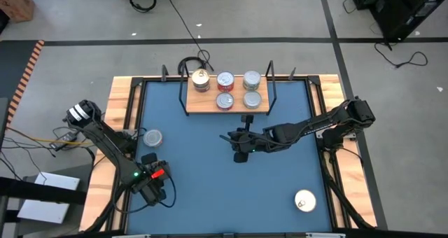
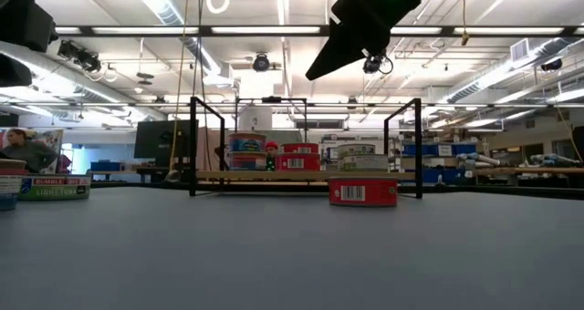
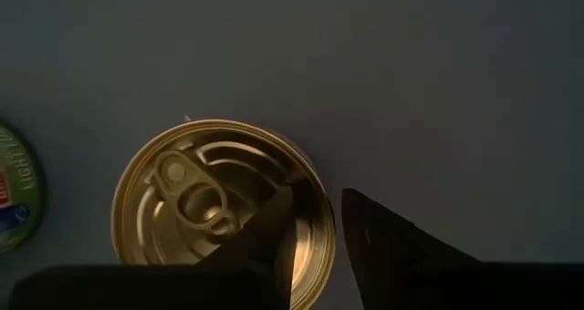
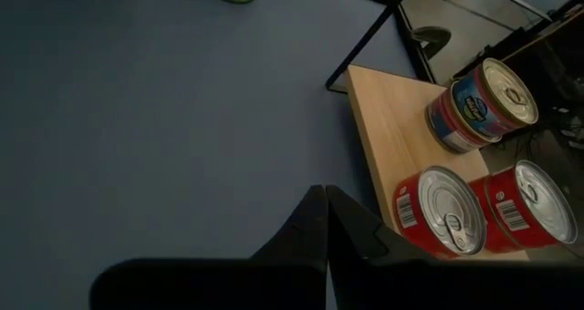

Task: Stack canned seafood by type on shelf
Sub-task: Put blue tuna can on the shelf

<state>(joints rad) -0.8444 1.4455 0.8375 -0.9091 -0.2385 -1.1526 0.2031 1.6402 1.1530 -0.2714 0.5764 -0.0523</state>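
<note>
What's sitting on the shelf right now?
Five tins show on the shelf: a gold-lidded tin, two red-sided tins and two silver-lidded tins. Any tins stacked beneath these are hidden from above.

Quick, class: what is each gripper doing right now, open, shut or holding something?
Left gripper: fingers partly apart, straddling the rim of a gold-lidded tin; a firm hold cannot be told.
Right gripper: shut, empty, beside the shelf.
</note>
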